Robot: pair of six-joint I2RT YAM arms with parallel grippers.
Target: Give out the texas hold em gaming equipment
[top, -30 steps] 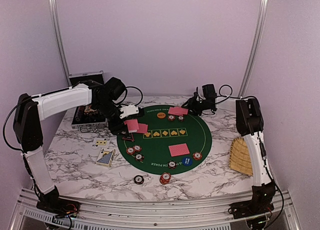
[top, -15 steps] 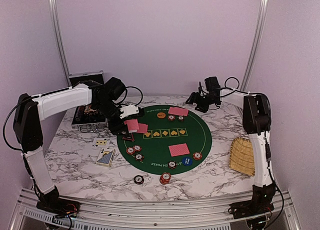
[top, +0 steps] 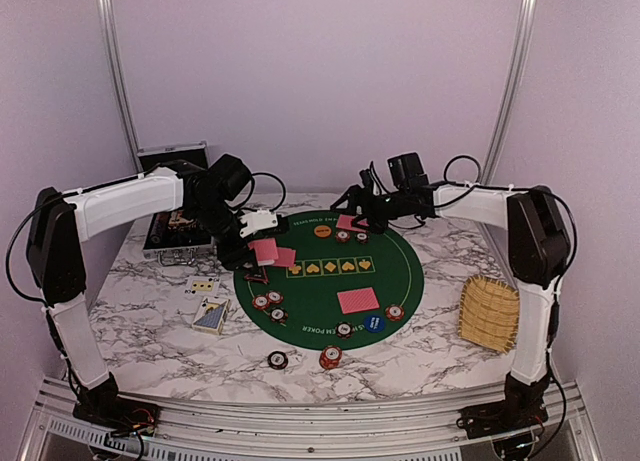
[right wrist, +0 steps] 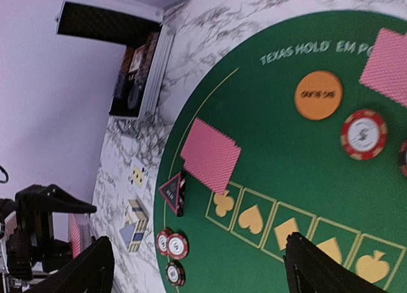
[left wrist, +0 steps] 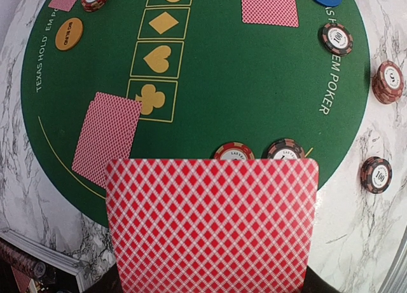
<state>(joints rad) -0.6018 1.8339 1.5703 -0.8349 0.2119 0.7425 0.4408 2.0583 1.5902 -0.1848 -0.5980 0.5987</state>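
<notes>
grips one red-backed playing card (left wrist: pixel 211 223) in the left end effector (top: pixel 256 247), jaws held apart across its width, above the left rim of the green round mat (top: pixel 330 281). holds the right end effector (right wrist: pixel 197 242) wide, nothing between the fingers, over the far side of the mat near the orange button (right wrist: pixel 318 95). shows face-down cards at three spots on the mat: left cards (left wrist: pixel 107 137), far cards (top: pixel 352 222), near cards (top: pixel 358 300). shows a small dark triangular marker (right wrist: pixel 172 190) just beside the left cards. counts two chips (top: pixel 343 235) next to the button, a blue chip (top: pixel 374 323) between two others along the near rim, three chips (top: pixel 261 302) by the left rim, two more chips (top: pixel 331 357) off the mat on the marble table (top: pixel 420 366). shows the black case (top: pixel 175 196) open at far left, the wicker tray (top: pixel 490 316) at right, face-up cards (top: pixel 203 284) and a card box (top: pixel 211 314) on the table left of the mat.
</notes>
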